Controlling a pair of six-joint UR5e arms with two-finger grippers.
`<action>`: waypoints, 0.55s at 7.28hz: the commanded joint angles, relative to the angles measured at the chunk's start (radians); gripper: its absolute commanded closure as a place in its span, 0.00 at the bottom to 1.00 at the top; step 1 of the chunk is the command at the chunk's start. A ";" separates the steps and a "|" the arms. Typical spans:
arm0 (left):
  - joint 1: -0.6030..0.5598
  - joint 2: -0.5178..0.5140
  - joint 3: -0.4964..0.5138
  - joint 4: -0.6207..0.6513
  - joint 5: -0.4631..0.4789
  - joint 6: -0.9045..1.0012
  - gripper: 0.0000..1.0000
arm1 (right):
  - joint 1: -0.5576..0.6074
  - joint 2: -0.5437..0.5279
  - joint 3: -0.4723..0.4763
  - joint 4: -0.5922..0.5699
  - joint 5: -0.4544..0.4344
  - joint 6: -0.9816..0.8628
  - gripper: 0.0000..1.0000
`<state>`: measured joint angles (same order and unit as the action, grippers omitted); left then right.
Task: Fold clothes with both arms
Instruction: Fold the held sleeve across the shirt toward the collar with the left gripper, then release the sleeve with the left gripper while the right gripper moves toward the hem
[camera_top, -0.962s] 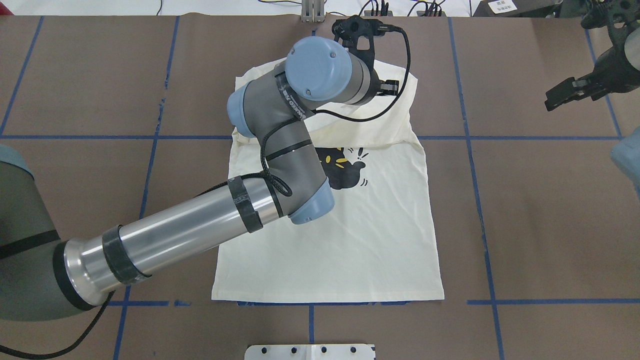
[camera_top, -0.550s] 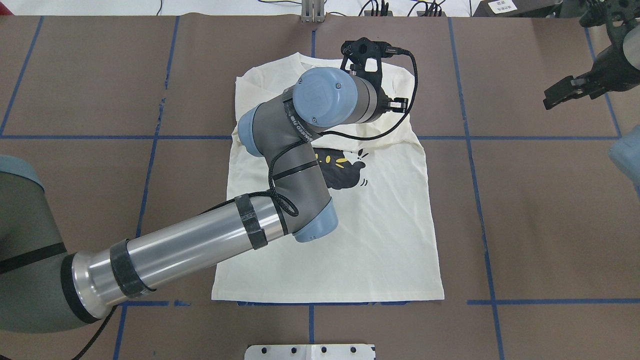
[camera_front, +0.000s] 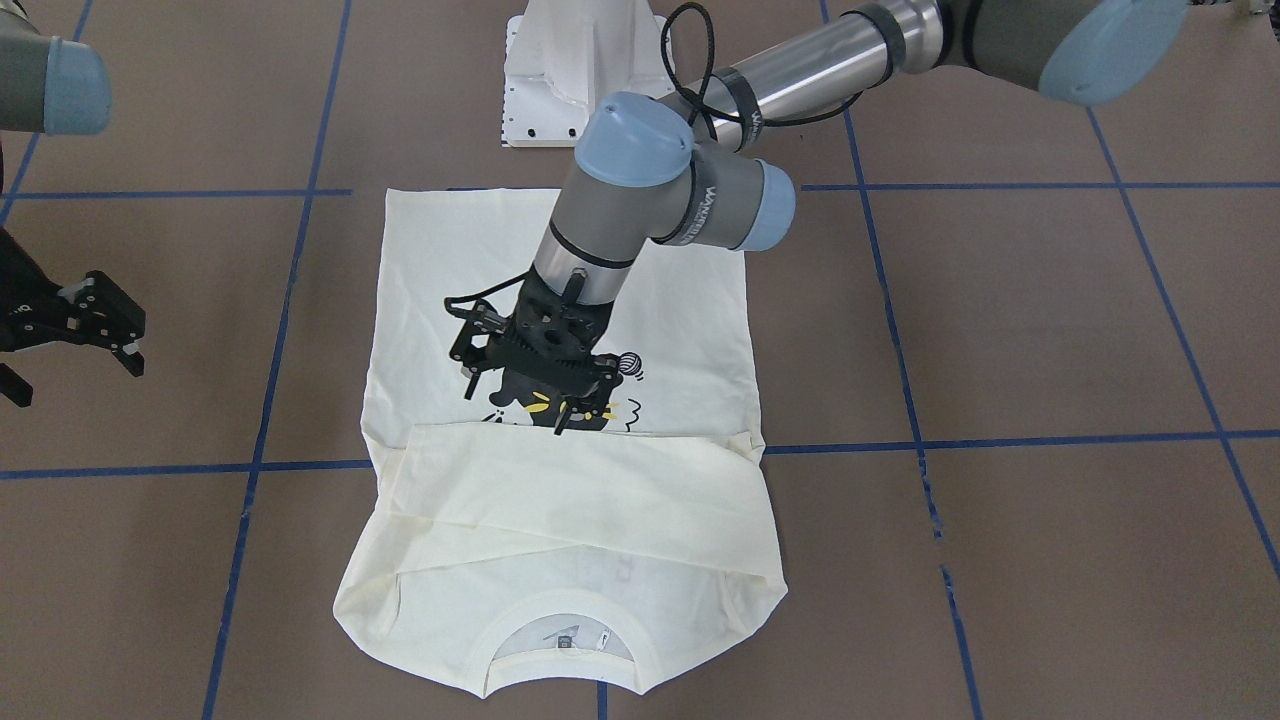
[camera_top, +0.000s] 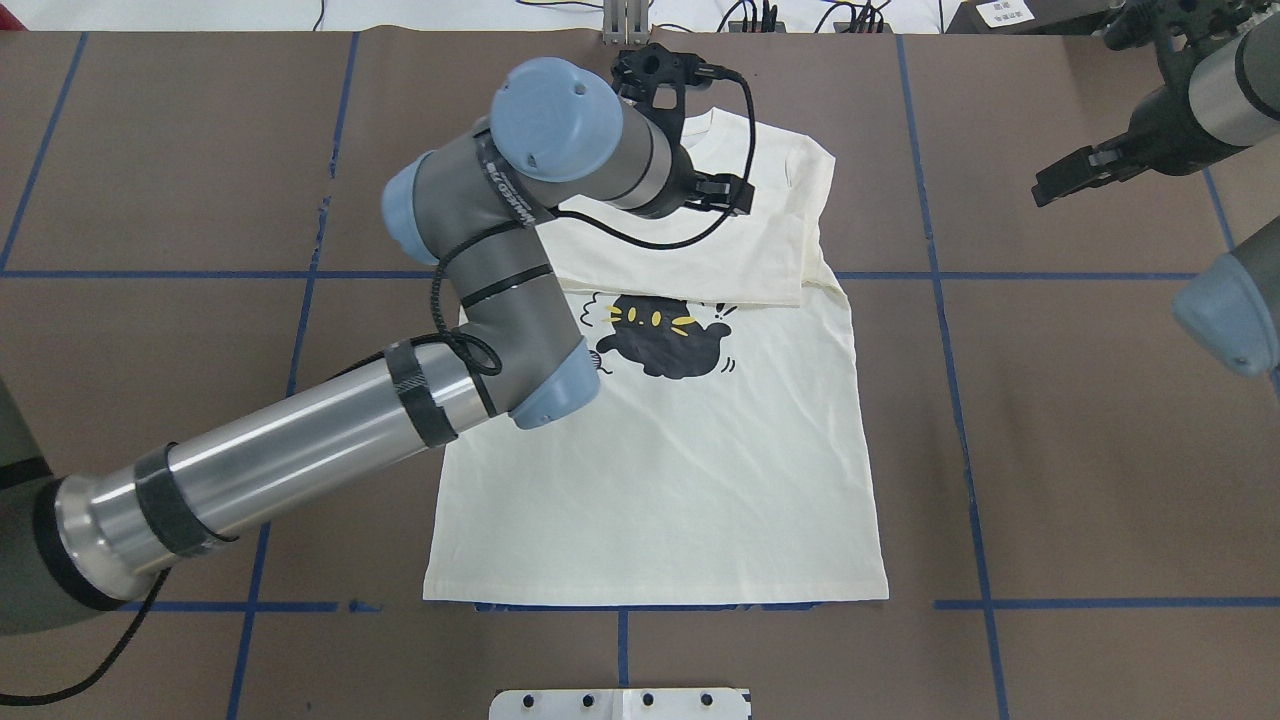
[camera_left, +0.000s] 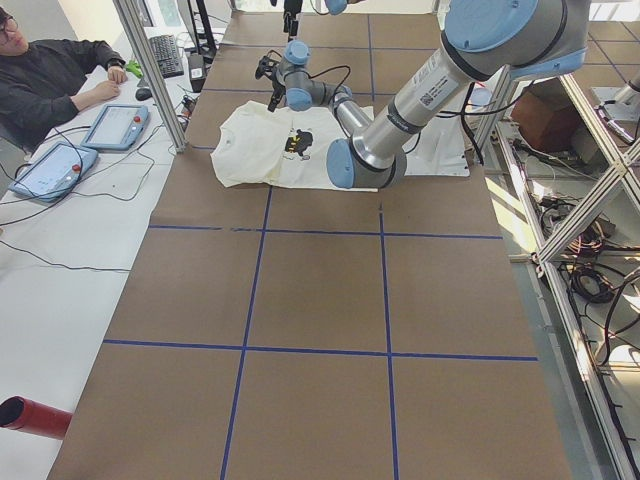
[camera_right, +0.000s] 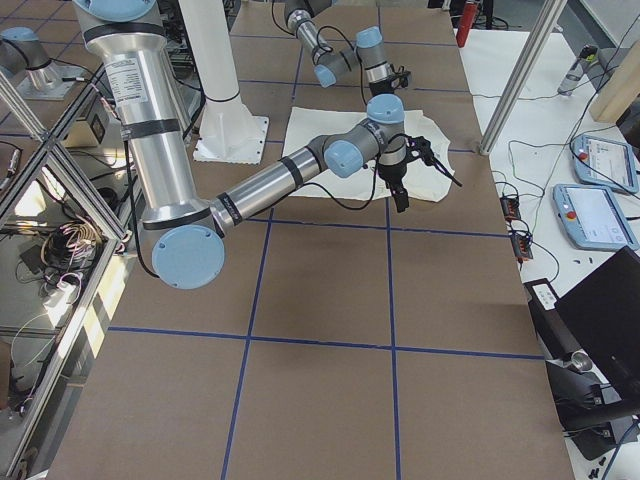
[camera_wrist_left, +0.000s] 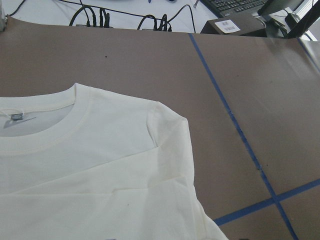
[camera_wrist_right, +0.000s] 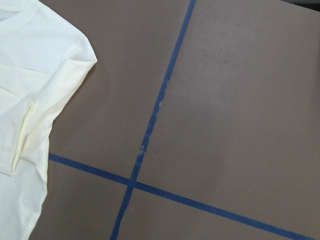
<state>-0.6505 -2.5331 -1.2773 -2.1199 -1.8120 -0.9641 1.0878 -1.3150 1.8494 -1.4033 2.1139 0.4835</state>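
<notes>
Well, the brown paper-covered surface (camera_top: 1080, 400) with its blue tape grid carries one thing: the cream long-sleeved T-shirt (camera_top: 680, 480). It lies flat in the middle of the overhead frame, hem toward the bottom edge. Its sleeves (camera_front: 570, 490) are folded across the chest in a band just under the ribbed collar (camera_front: 560, 650).

My left end effector (camera_front: 514, 410) hangs over the black cat print (camera_top: 660, 345), jaws apart and gripping nothing. My right end effector (camera_front: 70, 345) hovers well apart from the cloth at the left edge of the front-facing frame, also spread and empty.

I judge the shirt to be thin, light and limp. It should sag and crease wherever I don't support it, and it may drag on the paper, but it isn't fragile. I'd pinch it at the edges, one end effector at each shoulder or hem corner. Each pinch should catch every layer so the sleeve band doesn't slip out as the cloth lifts.
</notes>
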 joint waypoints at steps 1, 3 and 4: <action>-0.066 0.164 -0.242 0.221 -0.033 0.166 0.00 | -0.058 0.058 -0.013 0.018 0.000 0.146 0.00; -0.070 0.340 -0.429 0.248 -0.036 0.186 0.00 | -0.110 0.048 0.004 0.017 0.006 0.259 0.00; -0.069 0.402 -0.504 0.250 -0.036 0.164 0.00 | -0.130 0.004 0.037 0.017 0.001 0.297 0.00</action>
<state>-0.7182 -2.2230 -1.6765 -1.8799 -1.8470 -0.7880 0.9859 -1.2746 1.8566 -1.3862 2.1181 0.7278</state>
